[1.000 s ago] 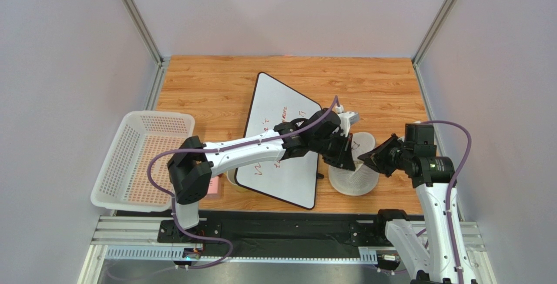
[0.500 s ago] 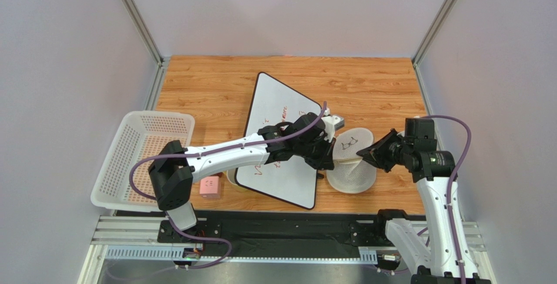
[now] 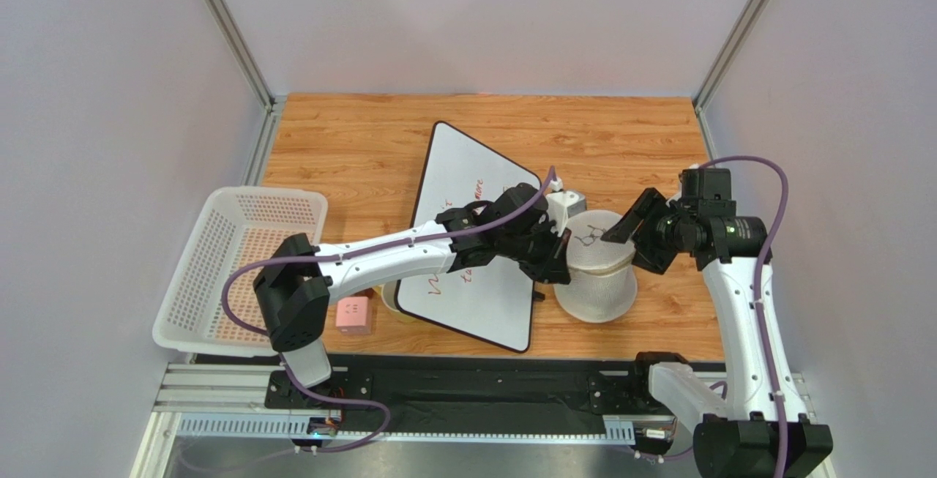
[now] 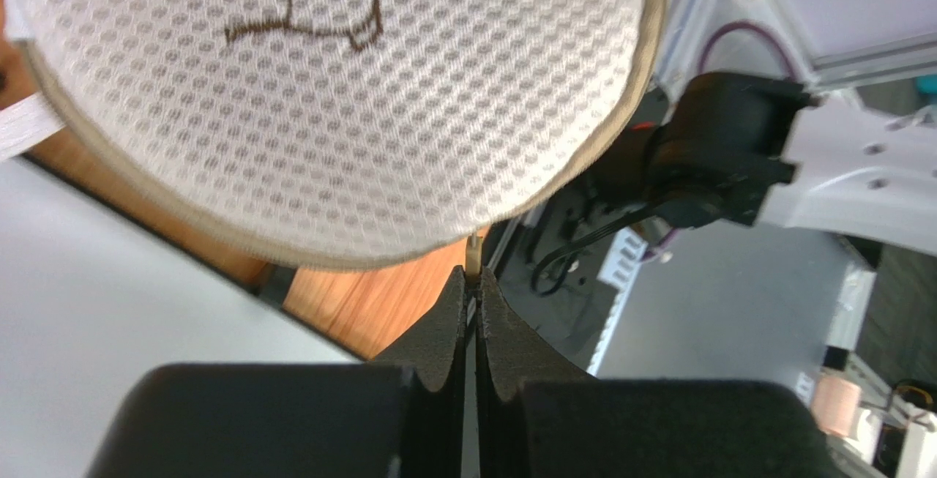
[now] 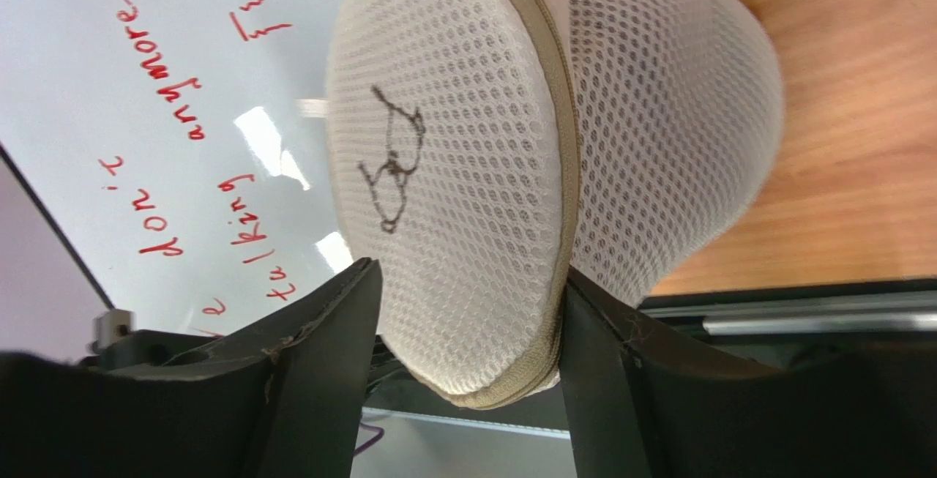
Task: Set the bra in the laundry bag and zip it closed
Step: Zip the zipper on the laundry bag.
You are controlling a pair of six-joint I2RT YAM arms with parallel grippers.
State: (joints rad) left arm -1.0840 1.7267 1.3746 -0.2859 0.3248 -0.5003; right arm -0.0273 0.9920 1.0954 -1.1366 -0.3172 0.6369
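The white mesh laundry bag [image 3: 599,286] stands on the wooden table, its disc lid [image 3: 594,241] with the dark icon lying on top. My left gripper [image 3: 559,267] sits at the bag's left side. In the left wrist view this gripper [image 4: 473,277] is shut on the small beige zipper pull [image 4: 473,250] just under the lid's rim [image 4: 330,253]. My right gripper [image 3: 619,233] is at the bag's right. In the right wrist view it [image 5: 467,277] is open, its fingers [image 5: 330,335] spread on either side of the lid's zippered edge [image 5: 555,171]. The bra is hidden.
A whiteboard [image 3: 467,187] with red writing lies left of the bag, under my left arm. A white perforated basket [image 3: 236,264] stands at the table's left edge, with a small pink box [image 3: 354,313] near it. Grey walls enclose the table.
My right gripper has opened off the lid's rim and moved back along the bag. The lid has dropped flat onto the bag. The left gripper pulled left, still pinching the zipper pull.
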